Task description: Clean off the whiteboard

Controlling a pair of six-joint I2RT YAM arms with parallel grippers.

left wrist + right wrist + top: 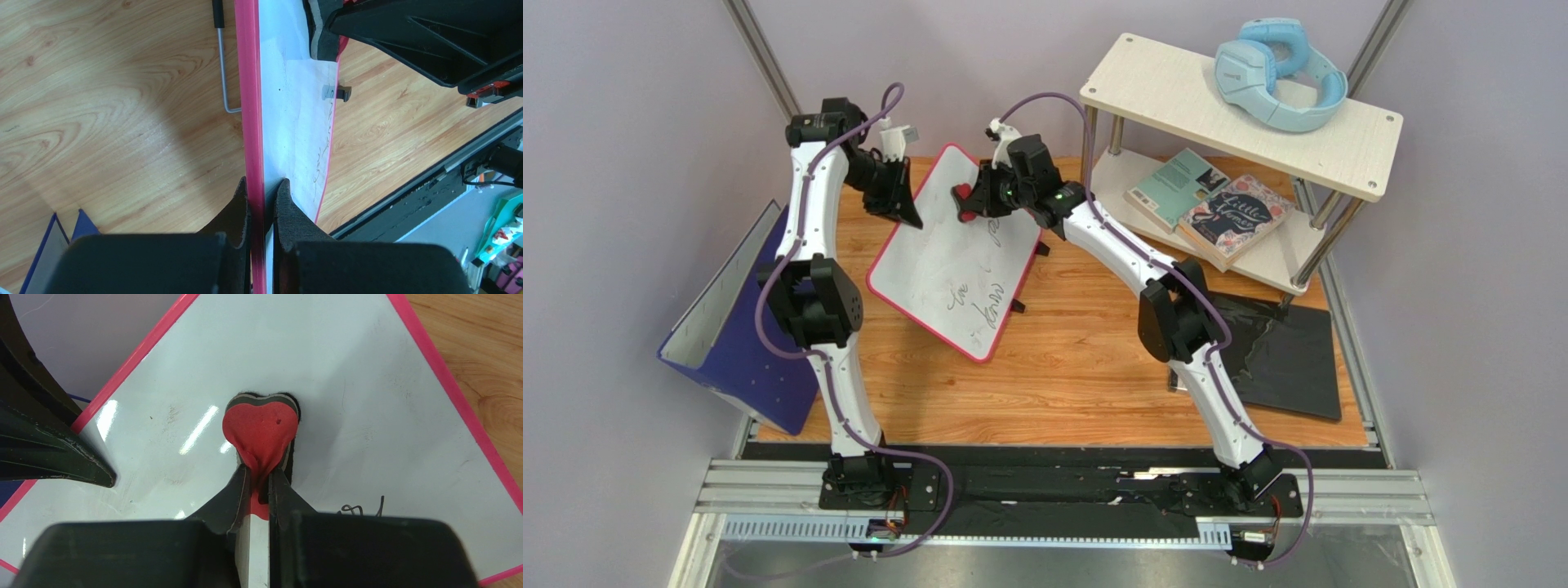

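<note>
the whiteboard (pixel 952 263) sits on the far-left part of the wooden surface (pixel 1100 368), turned on a diagonal, with its long axis running from the far end back toward the arm bases and leaning a little left. dark handwriting (pixel 974 292) covers its middle and near half. the far part looks wiped.

a red heart-shaped eraser (pixel 261 425) lies flat against the board's far part. the right pincer (pixel 259 474) is clamped on the eraser's narrow tail. the left pincer (pixel 264 190) is closed on the board's pink left-hand border, steadying it, with one finger on each face of the rim.

the relation that matters: the handwriting lies from the eraser toward the bases, down the long axis and slightly to the right. my judgement is that the coming strokes belong to the right arm, drawn nearward along that axis, while the left holds the edge. the risk i'd guess at is the board pivoting about that single pinch under the rubbing.

further out, a blue folder (pixel 732 331) leans off the left edge.
</note>
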